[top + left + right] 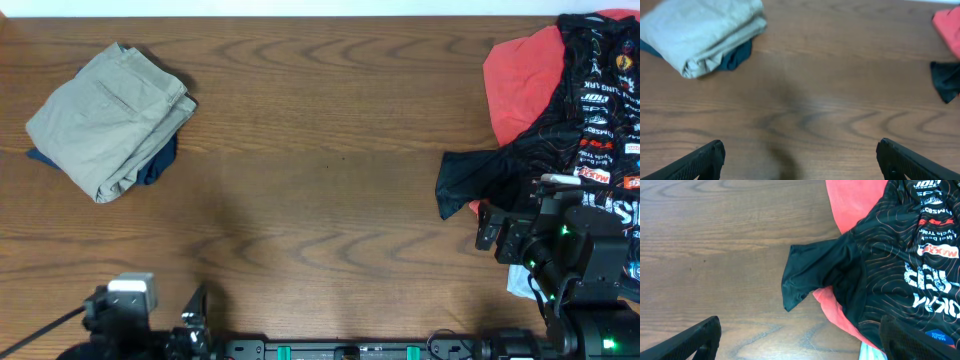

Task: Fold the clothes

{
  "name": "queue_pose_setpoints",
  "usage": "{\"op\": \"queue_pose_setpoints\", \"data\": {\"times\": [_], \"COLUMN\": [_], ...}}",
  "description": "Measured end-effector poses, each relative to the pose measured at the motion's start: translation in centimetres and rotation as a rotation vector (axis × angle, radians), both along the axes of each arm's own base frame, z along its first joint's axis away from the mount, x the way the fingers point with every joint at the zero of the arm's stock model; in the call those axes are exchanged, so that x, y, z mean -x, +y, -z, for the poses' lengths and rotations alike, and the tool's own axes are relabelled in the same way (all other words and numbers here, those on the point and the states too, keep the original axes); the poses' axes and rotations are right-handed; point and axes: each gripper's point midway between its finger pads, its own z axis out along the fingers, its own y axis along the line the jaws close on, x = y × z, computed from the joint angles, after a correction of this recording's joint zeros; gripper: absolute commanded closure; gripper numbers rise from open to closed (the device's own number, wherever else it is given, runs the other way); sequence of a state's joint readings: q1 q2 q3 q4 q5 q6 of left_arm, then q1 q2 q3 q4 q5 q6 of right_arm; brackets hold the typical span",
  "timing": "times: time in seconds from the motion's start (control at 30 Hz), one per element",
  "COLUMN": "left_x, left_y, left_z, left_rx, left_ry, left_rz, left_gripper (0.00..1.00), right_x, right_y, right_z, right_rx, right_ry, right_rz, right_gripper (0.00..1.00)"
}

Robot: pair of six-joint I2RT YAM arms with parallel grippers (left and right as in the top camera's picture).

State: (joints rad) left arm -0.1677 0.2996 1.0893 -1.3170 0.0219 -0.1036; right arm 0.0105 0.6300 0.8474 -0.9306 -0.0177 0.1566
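Left fingers (700,161): we see them spread wide with nothing between them, over bare wood, touching nothing.
Right fingers (690,341): these are also spread wide and grip nothing. One tip is over bare wood and the other over the black jersey (890,265); we cannot tell whether it touches the cloth.
Left arm (125,305): it is raised at the near edge on the left, and its camera looks across the wood toward the folded stack.
Right arm (565,255): it is at the near right, with the wrist over the near edge of the unfolded pile.
Worktop (320,150): brown wood with a wavy grain, filling every view. We see bare wood between the two lots of clothes, which lie well apart.
Folded stack: at the far left, a khaki garment (105,120) lies folded on a dark blue garment (160,165), whose edge shows along the near right side.
Unfolded pile: at the far right, the black jersey, printed with white and red lettering, lies crumpled over a red garment (520,80).
Sleeve (800,275): one black sleeve lies flat on the wood, pointing toward the middle.
Pale cloth (520,283): a small piece shows at the near edge of the pile, just beside the right arm.
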Motion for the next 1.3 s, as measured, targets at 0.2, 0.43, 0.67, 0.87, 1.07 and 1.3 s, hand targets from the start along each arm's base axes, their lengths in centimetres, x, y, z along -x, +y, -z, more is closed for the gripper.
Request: {"op": "queue_pose_setpoints", "data": {"times": [0.2,0.43,0.67,0.87,1.07,1.3], "left_x": [-0.5,-0.5,-0.5,-0.5,-0.5,-0.5], "left_y": [-0.1,-0.1,-0.1,-0.1,-0.1,-0.1], "left_z": [0.6,0.6,0.6,0.6,0.6,0.6], "left_rx": [-0.002,-0.002,-0.002,-0.002,-0.002,-0.002], "left_ry": [0.012,0.012,0.012,0.012,0.011,0.012], "left_rz": [0.0,0.0,0.0,0.0,0.0,0.0], "left_gripper": [0.02,0.02,0.02,0.02,0.02,0.02], "right_x": [0.0,0.0,0.0,0.1,0.7,0.5], "right_y": [0.0,0.0,0.0,0.0,-0.1,0.8], "right_z": [0.0,0.0,0.0,0.0,-1.3,-4.4], "right_rx": [0.0,0.0,0.0,0.0,0.013,0.091], "right_ry": [0.001,0.002,0.002,0.001,-0.075,-0.434], "right_rz": [0.0,0.0,0.0,0.0,0.0,-0.086], "right_gripper": [0.01,0.01,0.01,0.01,0.01,0.01]}}
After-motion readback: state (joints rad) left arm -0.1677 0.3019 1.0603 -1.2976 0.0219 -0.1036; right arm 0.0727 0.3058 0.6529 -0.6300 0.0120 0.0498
